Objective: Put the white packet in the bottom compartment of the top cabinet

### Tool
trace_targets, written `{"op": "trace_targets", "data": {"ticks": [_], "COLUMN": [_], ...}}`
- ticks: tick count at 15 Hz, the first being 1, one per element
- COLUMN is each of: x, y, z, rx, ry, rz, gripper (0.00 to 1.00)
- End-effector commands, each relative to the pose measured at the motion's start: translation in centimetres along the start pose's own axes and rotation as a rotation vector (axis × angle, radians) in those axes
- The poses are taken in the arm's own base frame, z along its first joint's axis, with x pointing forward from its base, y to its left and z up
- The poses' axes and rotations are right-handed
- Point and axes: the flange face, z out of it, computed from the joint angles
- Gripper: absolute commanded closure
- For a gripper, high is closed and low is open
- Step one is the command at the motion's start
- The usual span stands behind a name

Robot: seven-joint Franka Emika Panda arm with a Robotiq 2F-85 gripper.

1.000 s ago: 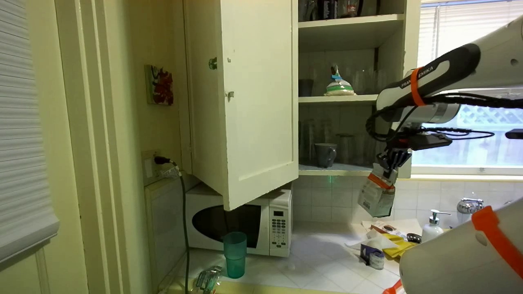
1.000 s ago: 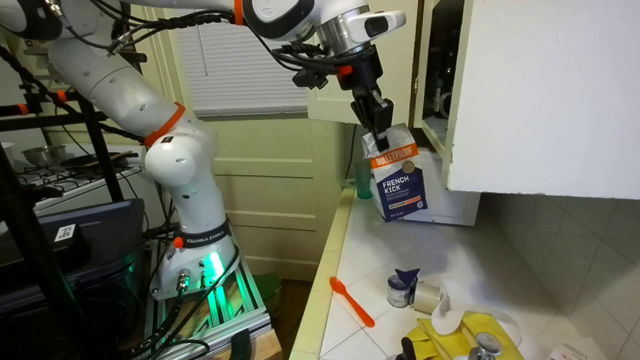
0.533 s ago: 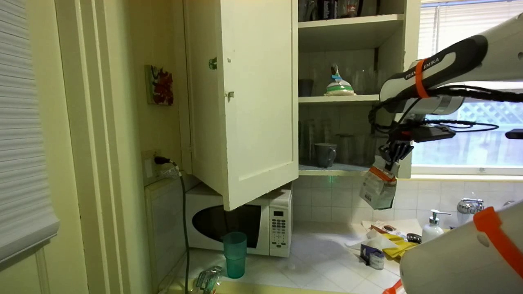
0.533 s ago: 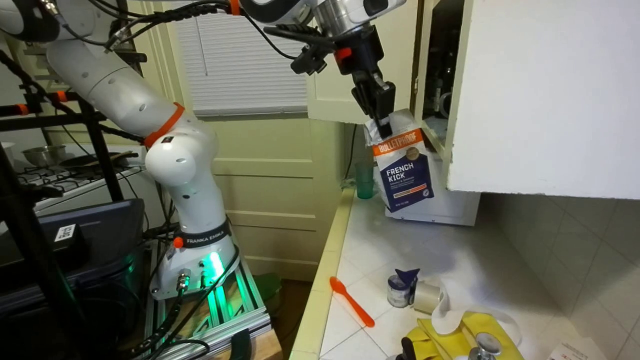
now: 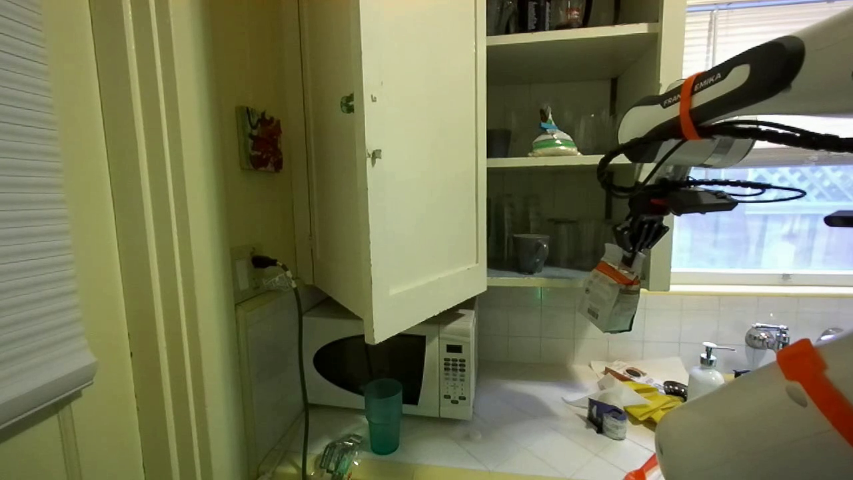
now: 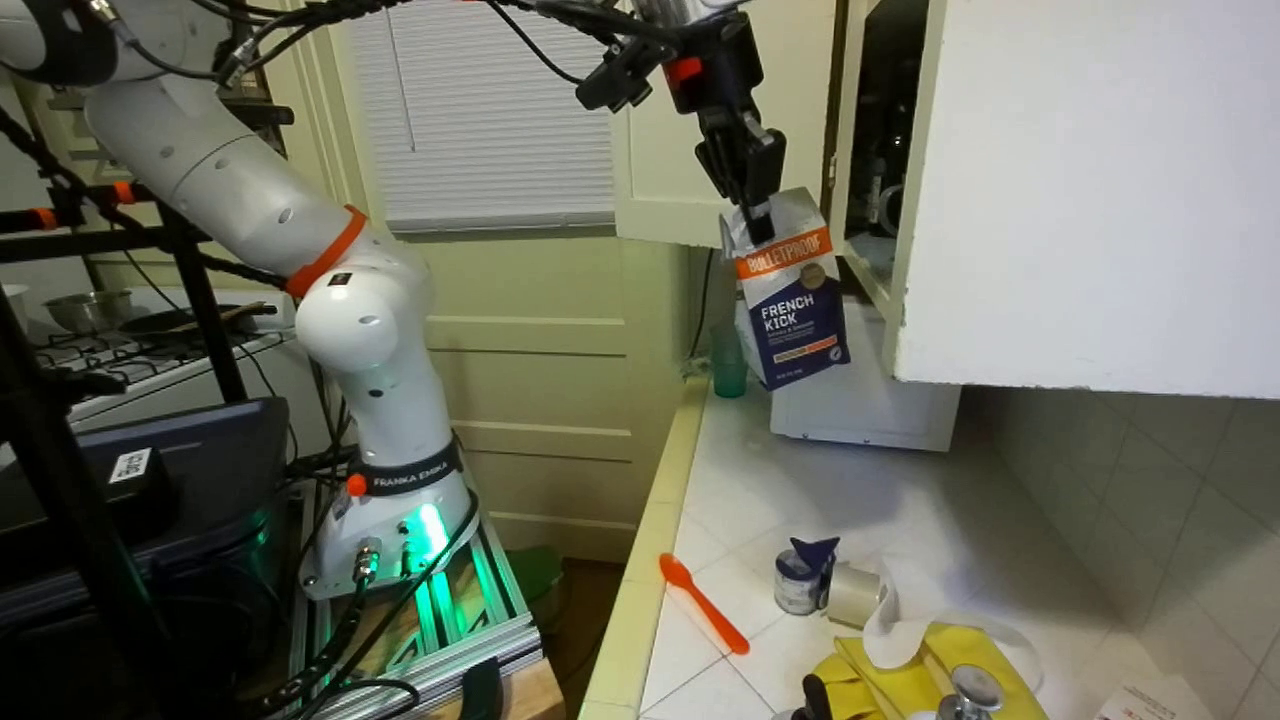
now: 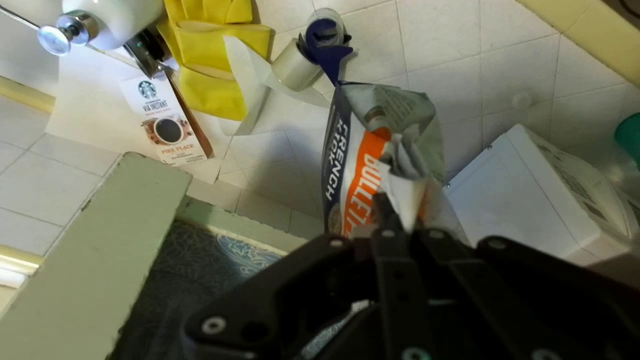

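Note:
The white packet (image 5: 603, 308) has an orange band near its top and a dark blue label, which shows in an exterior view (image 6: 800, 325). My gripper (image 6: 760, 222) is shut on its crumpled top edge; the packet hangs slightly tilted in the air. The wrist view shows the packet (image 7: 361, 175) beyond the fingers (image 7: 395, 212). The top cabinet (image 5: 426, 153) has its door open. Its bottom compartment (image 5: 563, 273) holds a grey mug and glasses. The packet is outside it, at the right end, mostly below the shelf edge. The compartment's patterned floor (image 7: 245, 252) shows in the wrist view.
A white microwave (image 5: 456, 373) stands on the counter under the open door. A green cup (image 5: 383, 417), an orange spoon (image 6: 705, 605), a small open can (image 6: 797, 582), and yellow gloves (image 6: 930, 670) lie about. The cabinet's side post (image 7: 107, 250) is close to the gripper.
My gripper has risen with the packet still in it. In the last half second it also shifted slightly left in both exterior views. The packet's bottom is higher above the counter.

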Motion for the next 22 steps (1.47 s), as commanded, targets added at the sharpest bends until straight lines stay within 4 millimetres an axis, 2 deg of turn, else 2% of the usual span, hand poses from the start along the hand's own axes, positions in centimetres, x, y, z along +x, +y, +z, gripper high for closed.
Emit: {"op": "trace_targets", "data": {"ticks": [1, 9, 12, 22], "x": [0.2, 1.7, 2.4, 6.5], "y": [0.0, -0.1, -0.1, 0.0], "z": [-2.5, -6.3, -7.0, -5.1], "rx": [0.028, 0.04, 0.047, 0.014], "ry": [0.049, 0.14, 0.182, 0.265], "rz": [-0.002, 0.01, 0.018, 0.07], "gripper": [0.99, 0.99, 0.99, 0.99]}}
